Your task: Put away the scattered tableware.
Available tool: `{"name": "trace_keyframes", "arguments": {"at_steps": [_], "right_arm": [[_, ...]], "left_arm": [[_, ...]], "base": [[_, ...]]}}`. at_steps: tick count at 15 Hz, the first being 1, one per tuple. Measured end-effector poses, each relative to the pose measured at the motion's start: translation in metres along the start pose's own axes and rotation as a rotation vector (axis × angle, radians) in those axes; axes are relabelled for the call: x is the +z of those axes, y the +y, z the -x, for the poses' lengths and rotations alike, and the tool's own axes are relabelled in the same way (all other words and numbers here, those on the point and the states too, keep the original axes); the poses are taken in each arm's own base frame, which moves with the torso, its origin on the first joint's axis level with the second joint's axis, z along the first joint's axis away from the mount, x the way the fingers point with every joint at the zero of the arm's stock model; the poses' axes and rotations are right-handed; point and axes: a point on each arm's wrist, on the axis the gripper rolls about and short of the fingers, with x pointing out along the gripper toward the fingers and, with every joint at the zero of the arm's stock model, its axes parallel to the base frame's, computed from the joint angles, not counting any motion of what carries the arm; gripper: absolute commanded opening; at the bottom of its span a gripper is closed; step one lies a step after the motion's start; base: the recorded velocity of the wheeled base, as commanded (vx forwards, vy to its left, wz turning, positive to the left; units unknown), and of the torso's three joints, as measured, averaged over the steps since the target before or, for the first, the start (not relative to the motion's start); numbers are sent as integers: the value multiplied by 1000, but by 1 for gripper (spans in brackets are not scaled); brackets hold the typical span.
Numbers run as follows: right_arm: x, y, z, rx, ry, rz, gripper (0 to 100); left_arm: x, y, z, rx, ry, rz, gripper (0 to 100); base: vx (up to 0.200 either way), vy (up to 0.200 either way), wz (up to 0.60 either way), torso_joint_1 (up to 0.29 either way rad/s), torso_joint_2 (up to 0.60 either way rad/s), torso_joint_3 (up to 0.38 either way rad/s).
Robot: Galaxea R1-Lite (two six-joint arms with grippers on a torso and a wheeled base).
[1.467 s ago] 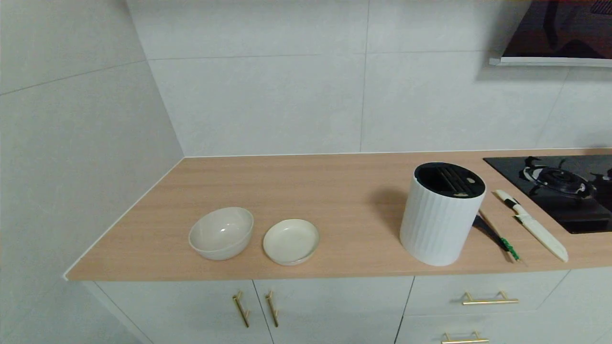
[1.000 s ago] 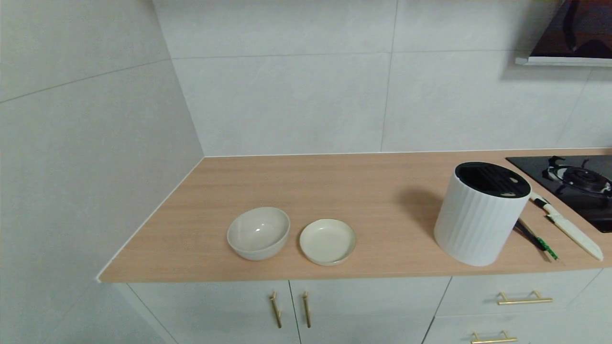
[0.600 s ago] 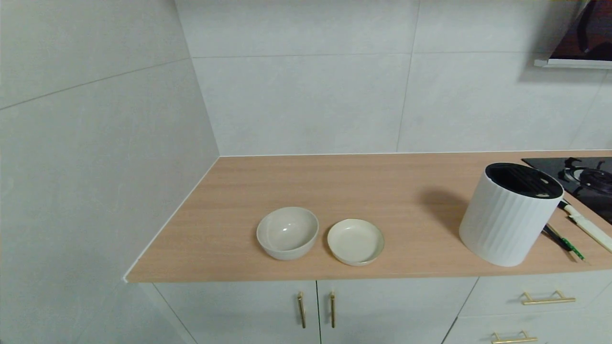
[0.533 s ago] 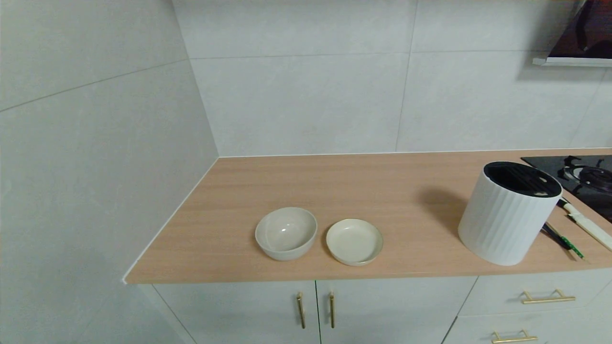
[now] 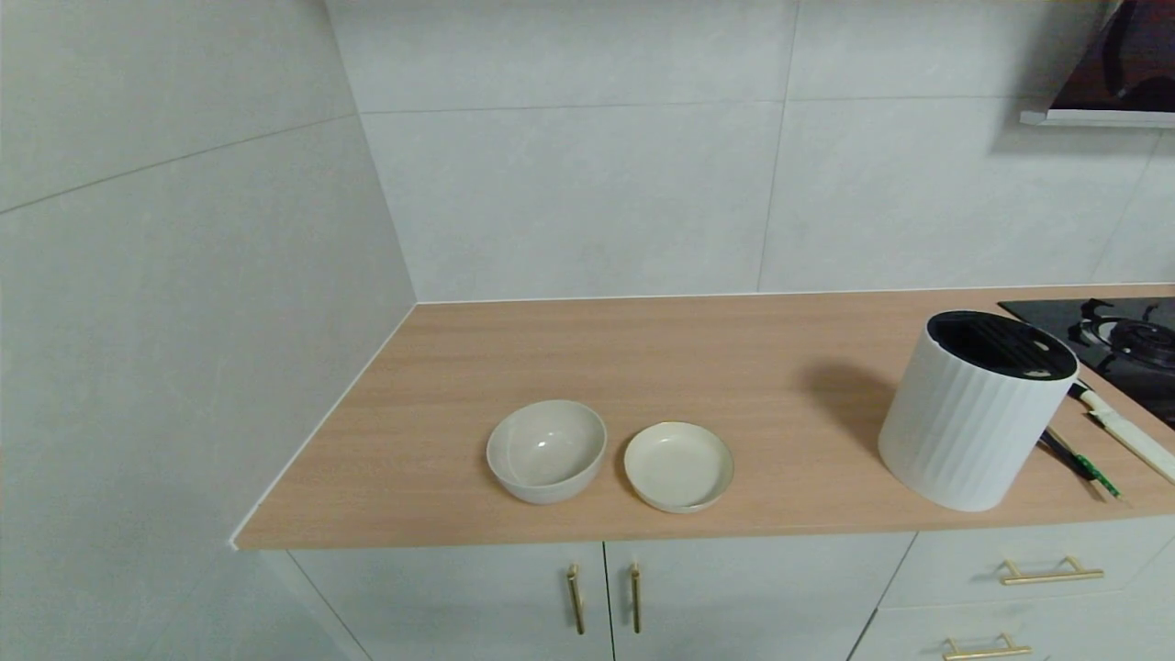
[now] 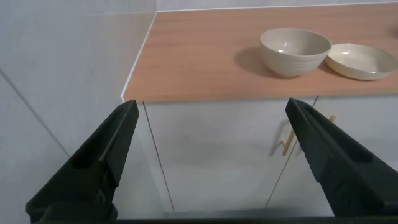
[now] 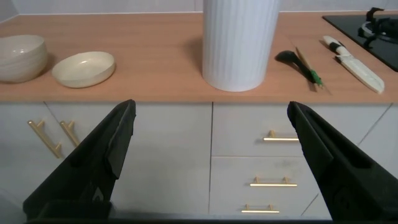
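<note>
A beige bowl (image 5: 546, 450) and a shallow cream plate (image 5: 678, 464) sit side by side near the front edge of the wooden counter (image 5: 643, 367). To their right stands a white ribbed utensil holder (image 5: 973, 413) with a black slotted top. Beside it lie a dark spoon with chopsticks (image 5: 1079, 456) and a white knife (image 5: 1124, 431). My left gripper (image 6: 211, 155) hangs open below and in front of the counter edge, short of the bowl (image 6: 295, 51) and plate (image 6: 360, 60). My right gripper (image 7: 211, 155) is open too, low before the drawers, facing the holder (image 7: 239, 40), chopsticks (image 7: 309, 67) and knife (image 7: 351, 62).
A black gas hob (image 5: 1120, 335) lies at the counter's far right, with a range hood (image 5: 1111, 64) above it. Tiled walls close off the left side and the back. White cabinet doors with gold handles (image 5: 576, 597) and drawers (image 5: 1046, 571) lie beneath the counter.
I have moved left, so everything slid right in the picture, then settled. Nothing on the counter has moved.
</note>
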Motion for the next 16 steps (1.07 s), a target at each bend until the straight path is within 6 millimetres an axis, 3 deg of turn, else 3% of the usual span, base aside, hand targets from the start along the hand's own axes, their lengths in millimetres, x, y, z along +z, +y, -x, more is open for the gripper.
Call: {"name": "trace_keyframes", "arguments": {"at_steps": [11, 16], "right_arm": [[0, 0, 0, 0, 0, 0, 100], [0, 0, 0, 0, 0, 0, 100]], "left_arm": [[0, 0, 0, 0, 0, 0, 100], [0, 0, 0, 0, 0, 0, 100]], "base": [[0, 0, 0, 0, 0, 0], [0, 0, 0, -180, 393, 211]]}}
